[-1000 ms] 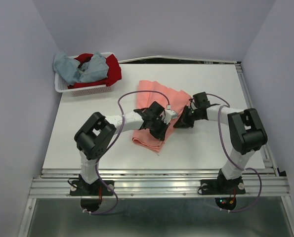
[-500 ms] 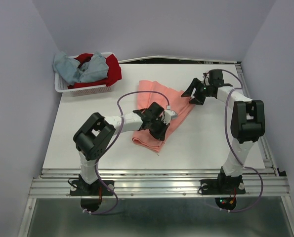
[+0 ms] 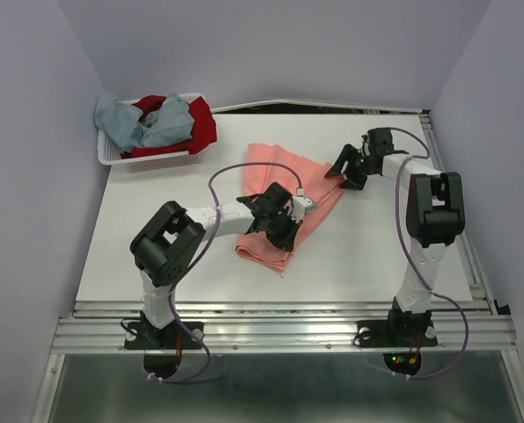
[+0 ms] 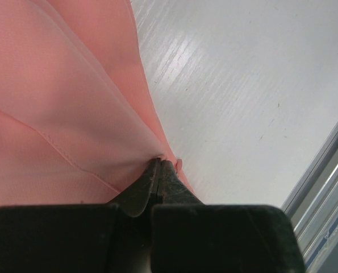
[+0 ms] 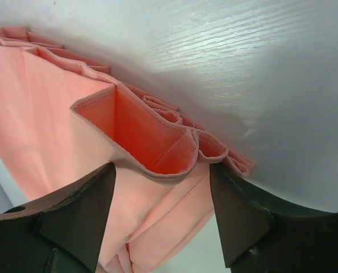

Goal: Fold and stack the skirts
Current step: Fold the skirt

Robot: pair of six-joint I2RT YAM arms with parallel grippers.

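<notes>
**Right gripper (image 3: 345, 172) has left mid-skirt and swung to the far right corner of the salmon-pink skirt (image 3: 284, 176), fingers now spread**

- White mesh basket (image 3: 156, 161), far left corner of the table (image 3: 156, 229): the blue-grey skirt (image 3: 138, 123) and dark red skirt (image 3: 202, 128) are heaped in it, same as a second ago. Neither is folded.
- Left gripper (image 3: 284, 227): no change in place. The fingers are clenched on the pink skirt's right edge close to its near end. The left wrist view shows the cloth pinched at the tips, with bare table just beside it.
- Pink skirt: lies diagonally mid-table and its outline has barely changed.
- Right gripper: a second ago it sat closed just beside the left gripper. Now it is well apart from it at the far corner, holding nothing. The right wrist view shows the jaws straddling a raised loop of the pleated edge. I cannot tell whether the pads touch the cloth.

My read is a regrasp: the left gripper anchors the fold line while the right lines up to pinch the corner and carry it over. The first skirt is mid-fold and two remain, so the task is early. The risk is the right gripper catching only one layer of that loop.
</notes>
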